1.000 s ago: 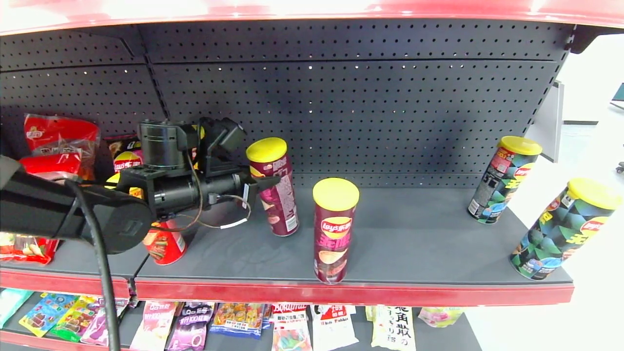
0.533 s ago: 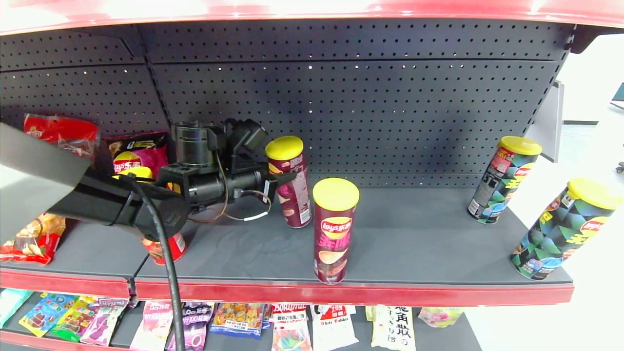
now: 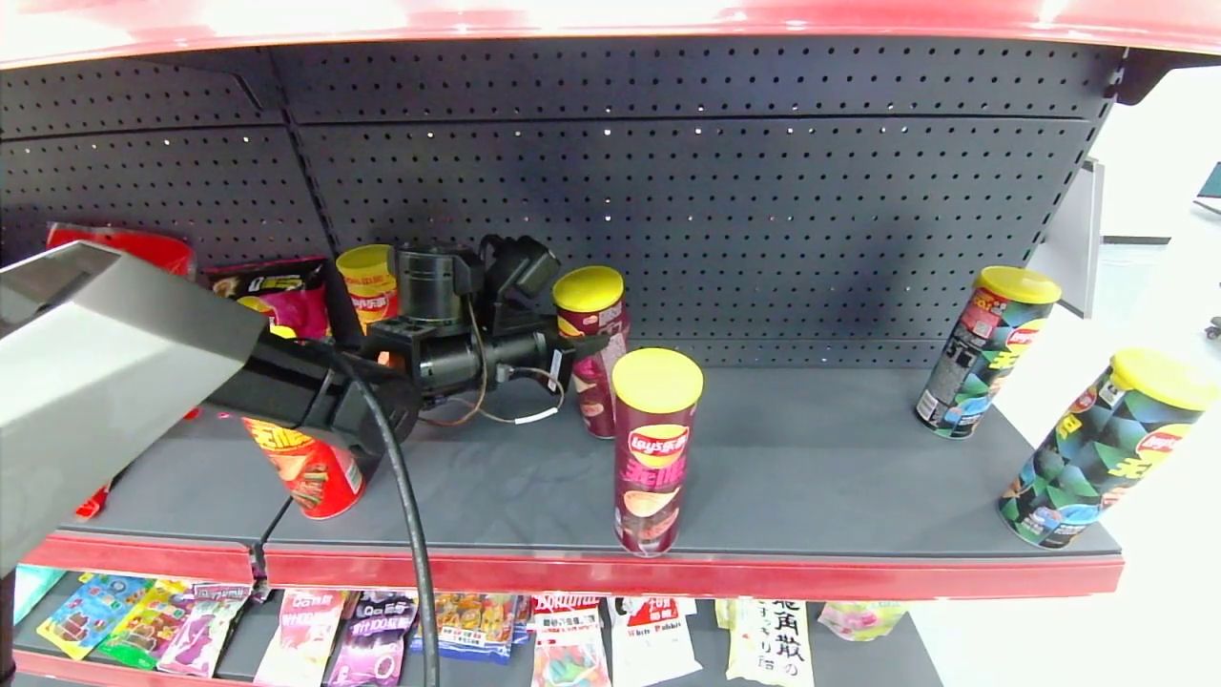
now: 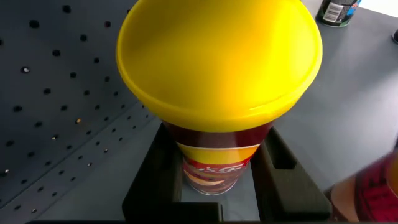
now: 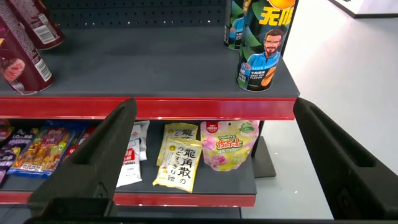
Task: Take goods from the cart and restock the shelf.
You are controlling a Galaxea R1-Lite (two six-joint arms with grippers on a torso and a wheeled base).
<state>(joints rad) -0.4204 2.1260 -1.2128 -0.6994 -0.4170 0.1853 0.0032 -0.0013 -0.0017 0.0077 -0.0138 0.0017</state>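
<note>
My left gripper (image 3: 584, 349) is shut on a maroon chip can with a yellow lid (image 3: 593, 334), held slightly tilted near the back of the grey shelf board (image 3: 811, 477). I cannot tell whether its base touches the board. In the left wrist view the can's lid (image 4: 217, 62) looms large, and the black fingers (image 4: 280, 171) press on both sides of the can body. A second maroon can (image 3: 656, 448) stands upright at the shelf's front edge, just right of the held one. My right gripper (image 5: 214, 106) is open and holds nothing, in front of the shelf edge.
Two green-black cans (image 3: 987, 353) (image 3: 1097, 448) stand at the shelf's right end. A red can (image 3: 305, 468) stands at the front left, with another can (image 3: 367, 281) and snack bags (image 3: 277, 286) behind it. Packets (image 5: 180, 155) fill the lower shelf. Bare board lies between the maroon and green cans.
My left arm has carried the maroon can to the right and deeper toward the pegboard back wall. The other cans have not moved.
</note>
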